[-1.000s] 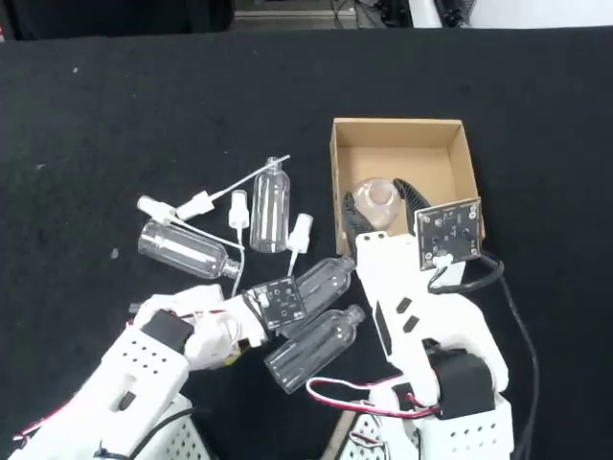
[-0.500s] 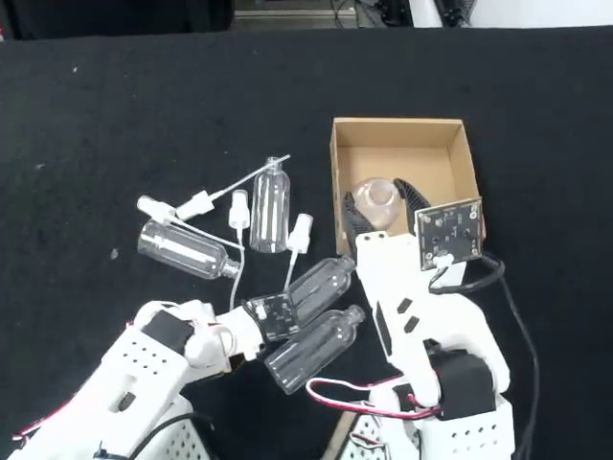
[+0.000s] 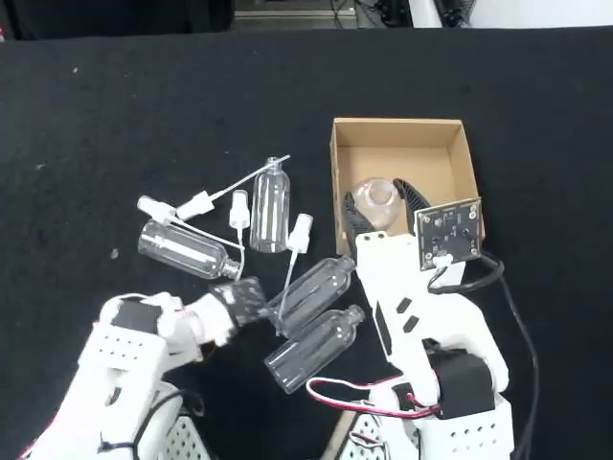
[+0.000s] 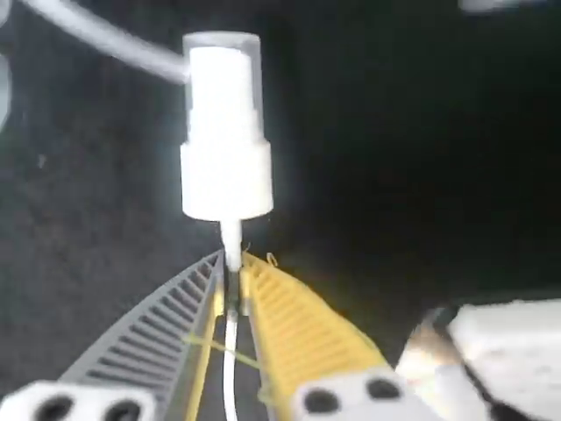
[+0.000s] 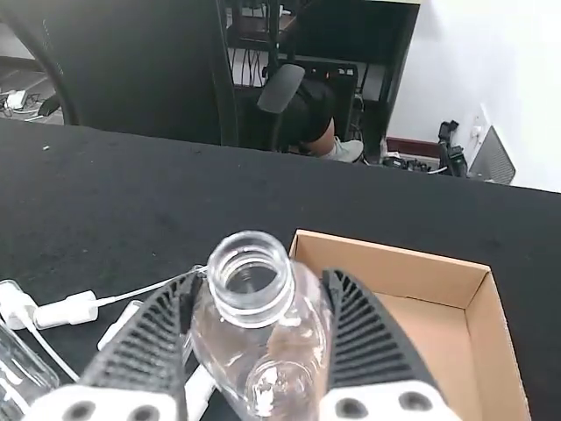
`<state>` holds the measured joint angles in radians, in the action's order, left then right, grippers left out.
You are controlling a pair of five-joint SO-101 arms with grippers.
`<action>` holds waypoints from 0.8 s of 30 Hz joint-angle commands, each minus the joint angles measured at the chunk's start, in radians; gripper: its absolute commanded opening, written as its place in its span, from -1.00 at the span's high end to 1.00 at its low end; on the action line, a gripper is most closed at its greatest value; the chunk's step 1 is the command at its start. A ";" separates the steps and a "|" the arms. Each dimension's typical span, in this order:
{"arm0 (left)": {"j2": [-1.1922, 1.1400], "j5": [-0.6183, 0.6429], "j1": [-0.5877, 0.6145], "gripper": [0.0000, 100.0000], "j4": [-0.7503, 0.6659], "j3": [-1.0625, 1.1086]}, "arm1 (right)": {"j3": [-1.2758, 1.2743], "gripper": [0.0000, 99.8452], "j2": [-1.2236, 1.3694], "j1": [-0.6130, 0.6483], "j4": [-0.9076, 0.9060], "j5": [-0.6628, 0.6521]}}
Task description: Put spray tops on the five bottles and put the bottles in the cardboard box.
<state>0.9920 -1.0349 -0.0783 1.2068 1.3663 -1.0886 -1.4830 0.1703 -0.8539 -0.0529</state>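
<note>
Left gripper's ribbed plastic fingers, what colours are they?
Left gripper: one grey, one yellow; best in left wrist view.

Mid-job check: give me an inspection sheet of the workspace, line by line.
Surface: black table; no spills seen.
Job's things: box, no bottle seen lying inside; four uncapped bottles lie on the table beside it, with loose tops among them.
Clutter: nothing seen.
Grippers: left gripper shut on a spray top, pinching its tube; right gripper shut on an upright, uncapped held bottle at the box's near side.
Cables: red and white wires and a black cable by the right arm.
Surroundings: chair and white wall beyond the table.
</note>
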 commanded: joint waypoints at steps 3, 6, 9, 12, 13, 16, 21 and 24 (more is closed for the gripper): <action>0.006 -0.272 0.358 0.94 0.020 -0.056 | 0.056 0.98 -0.008 -0.014 0.005 0.009; 0.006 -0.419 0.513 0.94 0.020 -0.056 | 0.056 0.98 -0.008 -0.014 0.005 0.009; 0.006 -0.500 0.595 0.93 0.018 -0.058 | 0.056 0.98 -0.008 -0.014 0.005 0.009; 0.006 -0.488 0.610 0.85 0.020 -0.088 | 0.056 0.98 -0.008 -0.014 0.005 0.009; 0.006 -0.470 0.615 0.77 0.020 -0.104 | 0.054 0.98 -0.008 -0.014 0.005 0.009; 0.006 -0.442 0.613 0.53 0.041 -0.160 | 0.038 0.98 -0.012 -0.014 0.021 0.009; -0.002 -0.434 0.602 0.45 0.166 -0.314 | 0.007 0.98 -0.012 -0.014 0.068 0.009; -0.006 -0.388 0.503 0.49 0.242 -0.361 | 0.008 0.98 -0.015 -0.014 0.069 0.009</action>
<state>0.9904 -1.4461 0.5247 1.3571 1.1193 -1.0886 -1.4830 0.1703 -0.8232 -0.0529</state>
